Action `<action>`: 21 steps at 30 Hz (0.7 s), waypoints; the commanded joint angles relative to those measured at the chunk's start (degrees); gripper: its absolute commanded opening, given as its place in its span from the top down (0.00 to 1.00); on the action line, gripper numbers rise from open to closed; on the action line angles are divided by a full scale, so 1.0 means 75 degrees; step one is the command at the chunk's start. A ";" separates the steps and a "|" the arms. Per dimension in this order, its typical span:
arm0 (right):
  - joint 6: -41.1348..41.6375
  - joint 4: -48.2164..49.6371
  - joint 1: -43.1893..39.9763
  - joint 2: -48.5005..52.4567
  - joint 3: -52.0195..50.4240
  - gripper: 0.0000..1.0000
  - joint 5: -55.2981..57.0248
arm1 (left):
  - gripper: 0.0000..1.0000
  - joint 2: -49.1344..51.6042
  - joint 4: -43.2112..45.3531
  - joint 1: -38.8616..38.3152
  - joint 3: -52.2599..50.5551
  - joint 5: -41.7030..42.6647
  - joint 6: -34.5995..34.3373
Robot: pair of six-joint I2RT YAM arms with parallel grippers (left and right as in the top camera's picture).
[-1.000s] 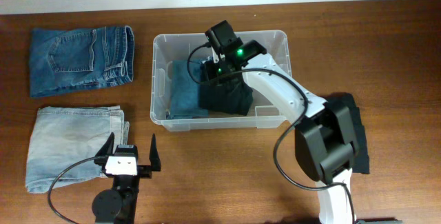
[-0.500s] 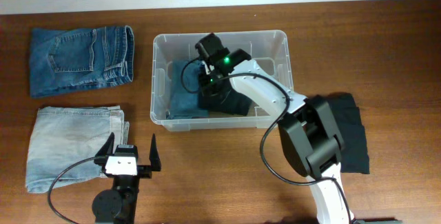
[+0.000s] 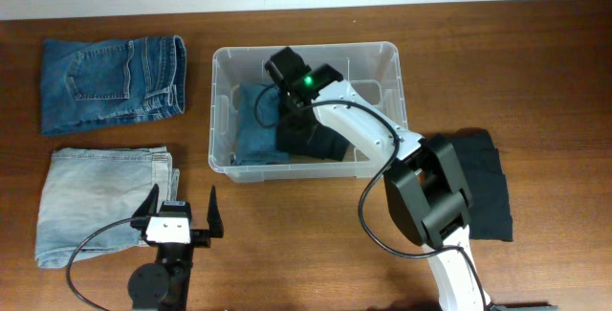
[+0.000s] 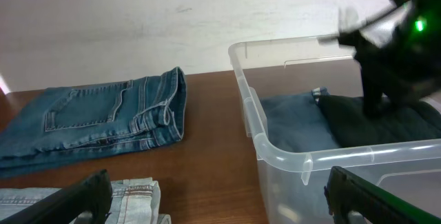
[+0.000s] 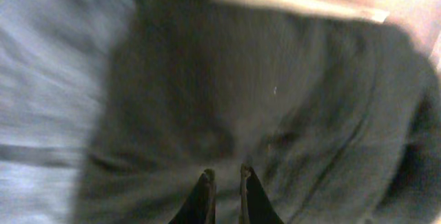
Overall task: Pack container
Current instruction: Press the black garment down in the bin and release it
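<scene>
Container [image 3: 218, 110] stood on the table [image 3: 535, 43]. Inside it, blue folded jeans [image 3: 251, 131] lay at left, touching a black folded garment [image 3: 320, 141]. Right gripper [image 5: 225, 177] was inside the container over the black garment, jaws pressed together. Left gripper [image 3: 184, 198] sat outside the container, jaws spread wide.

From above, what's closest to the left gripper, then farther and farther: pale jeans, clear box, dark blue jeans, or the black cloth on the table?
From the left gripper:
1. Pale jeans, beside it, left.
2. Clear container, ahead, slightly right.
3. Dark blue jeans, farther ahead, left.
4. Black cloth on the table, far right.
</scene>
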 commanded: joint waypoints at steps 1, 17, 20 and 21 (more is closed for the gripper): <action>-0.0003 0.0079 0.0265 -0.0329 0.0478 0.91 -0.0160 | 0.01 -0.0038 -0.0003 0.0047 -0.0050 0.0055 0.0096; 0.0353 -0.0085 0.0353 0.0323 0.0446 0.90 -0.0778 | 0.00 -0.0038 -0.0003 0.0047 -0.0050 0.0055 0.0096; 0.0350 -0.0111 0.0353 0.0522 0.0446 0.91 -0.0772 | 0.01 -0.0038 -0.0003 0.0047 -0.0050 0.0055 0.0096; 0.0350 -0.0114 0.0353 0.0536 0.0446 0.90 -0.0769 | 0.01 -0.0038 -0.0003 0.0047 -0.0050 0.0055 0.0096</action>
